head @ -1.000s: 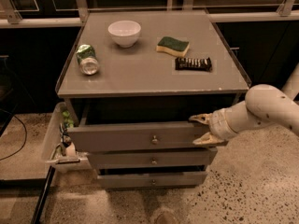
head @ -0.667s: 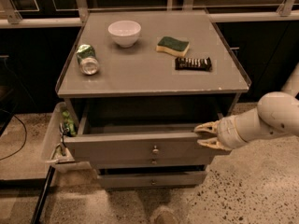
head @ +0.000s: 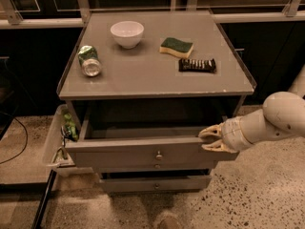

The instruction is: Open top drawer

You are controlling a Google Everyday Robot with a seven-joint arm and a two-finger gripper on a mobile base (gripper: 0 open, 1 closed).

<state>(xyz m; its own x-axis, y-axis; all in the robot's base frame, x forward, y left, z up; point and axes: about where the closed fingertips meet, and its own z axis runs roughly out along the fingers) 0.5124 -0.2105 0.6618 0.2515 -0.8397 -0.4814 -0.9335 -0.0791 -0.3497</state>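
The top drawer (head: 138,154) is a wide grey drawer with a small round metal knob (head: 158,155) at its centre. It stands pulled well out from the cabinet, and its inside looks dark and empty. My gripper (head: 211,138) comes in from the right on a white arm. Its pale fingers (head: 209,130) clasp the right end of the drawer's front panel, one above the top edge and one lower on the face.
On the cabinet top (head: 143,75) lie a white bowl (head: 127,33), a tipped green can (head: 89,60), a green-and-yellow sponge (head: 176,46) and a dark snack bar (head: 197,65). Two narrower drawers (head: 155,184) sit below. A side bin (head: 55,142) hangs at left. Speckled floor lies in front.
The top drawer has slid out toward the camera, from slightly open to well open. My gripper has moved with its right end, toward the camera.
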